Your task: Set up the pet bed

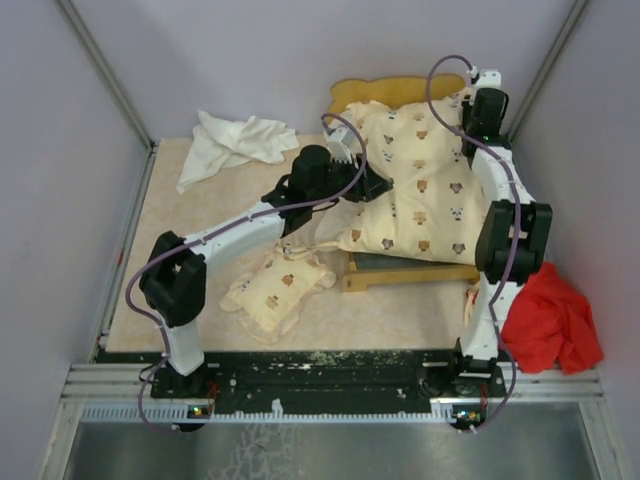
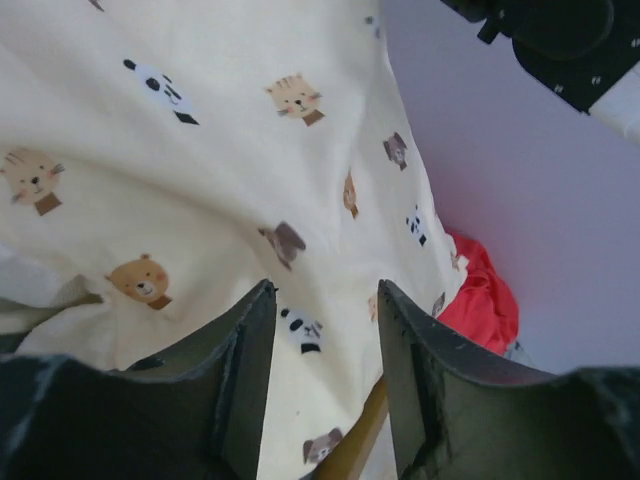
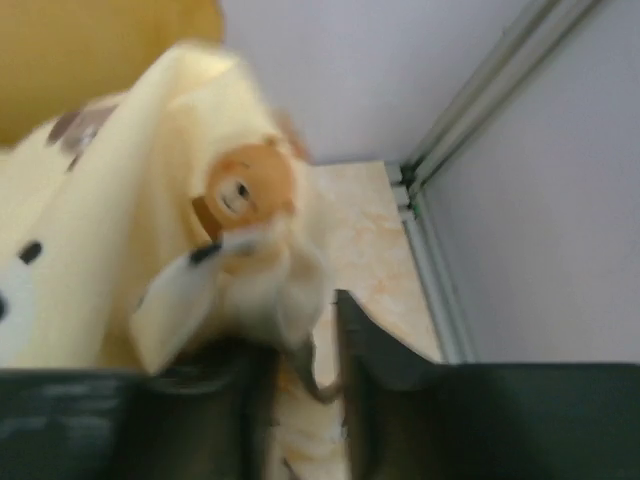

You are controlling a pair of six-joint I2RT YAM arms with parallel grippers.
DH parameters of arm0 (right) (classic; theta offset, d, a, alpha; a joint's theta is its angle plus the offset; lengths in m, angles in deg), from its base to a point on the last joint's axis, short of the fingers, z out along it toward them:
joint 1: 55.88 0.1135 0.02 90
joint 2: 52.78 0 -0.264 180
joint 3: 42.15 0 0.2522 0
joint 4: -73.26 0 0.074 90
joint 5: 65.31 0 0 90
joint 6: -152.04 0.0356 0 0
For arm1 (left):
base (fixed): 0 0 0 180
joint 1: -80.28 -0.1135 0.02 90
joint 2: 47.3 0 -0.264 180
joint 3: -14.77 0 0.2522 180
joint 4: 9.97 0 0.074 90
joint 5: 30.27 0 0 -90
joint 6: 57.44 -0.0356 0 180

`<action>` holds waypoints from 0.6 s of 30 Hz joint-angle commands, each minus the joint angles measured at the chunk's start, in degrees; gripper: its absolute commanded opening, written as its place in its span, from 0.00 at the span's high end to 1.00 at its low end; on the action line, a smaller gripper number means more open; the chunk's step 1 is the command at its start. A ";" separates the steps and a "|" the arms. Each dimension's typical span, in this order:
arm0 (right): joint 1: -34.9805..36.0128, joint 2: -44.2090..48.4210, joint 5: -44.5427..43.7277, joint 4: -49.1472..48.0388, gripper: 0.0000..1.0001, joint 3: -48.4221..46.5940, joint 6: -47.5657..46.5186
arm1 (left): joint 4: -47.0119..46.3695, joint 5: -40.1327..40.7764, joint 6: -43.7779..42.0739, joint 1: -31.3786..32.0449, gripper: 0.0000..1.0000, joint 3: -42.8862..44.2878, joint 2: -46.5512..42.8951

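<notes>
The pet bed's yellow wooden frame stands at the back right; its wavy headboard (image 1: 350,92) (image 3: 90,50) and a side rail (image 1: 410,277) (image 2: 360,435) show. The cream animal-print cushion (image 1: 420,190) (image 2: 200,180) (image 3: 150,230) lies crumpled and tilted over the frame. The matching small pillow (image 1: 278,290) lies on the table in front. My left gripper (image 1: 372,185) (image 2: 327,330) is open at the cushion's left edge, nothing between its fingers. My right gripper (image 1: 468,128) (image 3: 305,330) is at the cushion's far right corner, jaws slightly apart, with blurred fabric draped over the left finger.
A plain white cloth (image 1: 235,145) lies crumpled at the back left. A red cloth (image 1: 548,320) (image 2: 485,295) is bunched at the front right beside the right arm's base. Grey walls close in the table on three sides.
</notes>
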 commanded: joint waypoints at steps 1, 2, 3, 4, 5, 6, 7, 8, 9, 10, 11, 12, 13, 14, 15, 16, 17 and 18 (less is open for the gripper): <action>-1.61 -2.90 -7.07 7.22 0.59 -15.37 6.88 | 9.90 6.84 -10.05 -1.91 0.44 2.79 -3.08; -1.53 -3.03 -9.68 11.14 0.50 -17.26 10.76 | 10.91 9.14 -11.53 -2.28 0.38 2.61 -3.81; -1.48 -2.77 -11.47 15.05 0.43 -18.74 14.69 | 11.80 11.57 -13.12 -2.61 0.34 2.84 -4.30; -1.49 -2.26 -12.00 19.31 0.35 -19.80 18.22 | 12.93 13.55 -15.05 -3.10 0.33 3.75 -4.36; -1.41 -1.52 -12.49 23.16 0.27 -20.63 21.93 | 14.60 15.57 -16.71 -3.92 0.33 5.13 -3.99; -1.25 -0.42 -12.88 27.16 0.25 -20.58 25.56 | 16.34 17.77 -17.61 -4.98 0.34 6.58 -3.36; -1.04 1.10 -13.06 30.20 0.24 -19.52 28.65 | 17.59 19.71 -17.32 -6.27 0.35 7.68 -2.30; -0.95 3.02 -13.41 32.66 0.24 -17.87 31.88 | 18.28 19.83 -16.17 -8.19 0.37 8.01 -1.53; -0.76 5.06 -14.04 35.47 0.24 -16.26 35.34 | 18.14 17.60 -14.40 -10.47 0.39 7.85 -0.72; -0.70 7.06 -13.88 37.52 0.24 -14.21 38.83 | 17.68 14.79 -12.37 -12.53 0.42 7.46 0.26; -0.59 10.10 -13.36 39.93 0.24 -12.03 42.54 | 16.92 11.95 -10.74 -14.33 0.45 7.39 1.33; -0.23 12.50 -13.00 41.52 0.24 -9.89 45.07 | 16.24 9.69 -9.93 -15.66 0.46 7.69 2.61; 0.31 15.03 -12.95 43.17 0.25 -7.30 47.73 | 15.67 7.87 -9.74 -16.51 0.47 8.35 3.97; 1.25 17.94 -12.98 44.91 0.26 -4.87 50.45 | 14.15 5.99 -10.13 -17.05 0.47 8.86 5.28; 2.39 20.91 -12.94 47.45 0.26 -2.38 53.50 | 12.97 3.48 -10.65 -17.33 0.47 9.36 6.58; 3.55 23.58 -13.58 50.60 0.27 -0.23 57.36 | 11.94 2.05 -10.97 -17.41 0.47 9.89 7.71; 5.04 26.10 -14.48 53.99 0.27 2.14 61.47 | 10.61 0.35 -10.95 -17.42 0.46 10.15 8.90; 6.63 28.61 -14.93 56.27 0.27 4.80 65.51 | 9.20 -1.72 -10.51 -17.50 0.46 10.10 9.92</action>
